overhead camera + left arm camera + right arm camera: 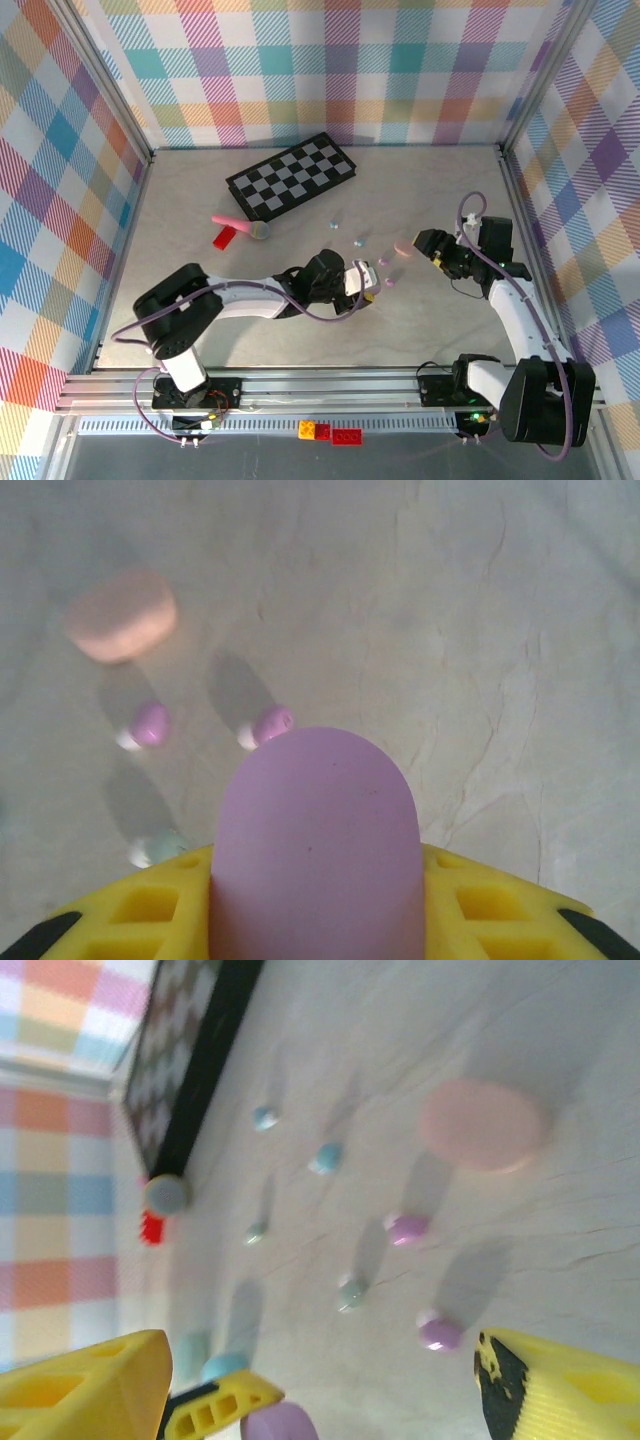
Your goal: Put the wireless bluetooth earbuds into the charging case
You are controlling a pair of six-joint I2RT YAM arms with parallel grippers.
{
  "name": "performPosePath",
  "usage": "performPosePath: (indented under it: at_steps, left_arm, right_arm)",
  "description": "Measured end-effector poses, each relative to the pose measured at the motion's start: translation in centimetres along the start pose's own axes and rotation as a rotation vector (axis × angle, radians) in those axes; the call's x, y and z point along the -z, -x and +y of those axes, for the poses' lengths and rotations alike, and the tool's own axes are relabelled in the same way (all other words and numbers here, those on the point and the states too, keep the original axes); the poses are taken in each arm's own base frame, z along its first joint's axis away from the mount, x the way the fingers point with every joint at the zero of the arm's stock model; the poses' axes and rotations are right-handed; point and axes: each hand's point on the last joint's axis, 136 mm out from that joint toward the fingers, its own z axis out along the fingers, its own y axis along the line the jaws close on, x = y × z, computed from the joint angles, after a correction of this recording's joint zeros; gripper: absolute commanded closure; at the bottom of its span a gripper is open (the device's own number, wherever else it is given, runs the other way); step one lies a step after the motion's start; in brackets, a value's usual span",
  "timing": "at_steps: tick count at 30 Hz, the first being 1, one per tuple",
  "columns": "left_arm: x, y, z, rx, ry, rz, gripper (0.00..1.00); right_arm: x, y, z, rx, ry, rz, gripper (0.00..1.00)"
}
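The earbuds lie loose on the table (pixel 180 215) around the pink case (pixel 403 248). Two purple earbuds (pixel 150 723) sit just beside the pink case on its near side. A greenish one (pixel 360 242) is to the left of the pink case, and two bluish ones (pixel 325 1157) are farther left of it, toward the checkerboard (pixel 290 178). In the left wrist view each purple bud lies on its side, its long axis slanted, with the pale tip at the lower left and the coloured end up and to the right. The left arm stretches low across the table, its wrist aimed at the pink case. The left gripper (pixel 366 282) is clamped on a purple case (pixel 315 840), whose rounded end points toward the pink case. The right arm is bent at the elbow, its forearm reaching forward, and the right gripper (pixel 432 250) is turned leftward just right of the pink case. Its jaws stand wide with nothing between them.
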Motion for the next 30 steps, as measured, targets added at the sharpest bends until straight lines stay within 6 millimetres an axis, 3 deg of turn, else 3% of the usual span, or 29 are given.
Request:
performPosePath:
  at_steps: [7, 12, 17, 30]
  left_arm:
    - [2.7, 2.2, 2.8, -0.010, 0.085, -0.117, 0.67]
    - [3.7, 2.5, 3.1, -0.014, 0.097, -0.161, 0.67]
    - [4.2, 3.8, 2.7, -0.029, 0.075, -0.209, 0.67]
    - [4.9, 4.8, 2.1, -0.013, 0.036, -0.243, 0.67]
  right_arm:
    - [-1.8, -5.1, 5.1, 0.041, 0.236, 0.257, 0.22]
    - [-2.3, -8.0, 7.9, 0.091, 0.328, 0.380, 0.24]
    - [-2.8, -8.8, 9.3, 0.106, 0.359, 0.415, 0.31]
    - [-3.8, -9.5, 9.6, 0.105, 0.362, 0.450, 0.53]
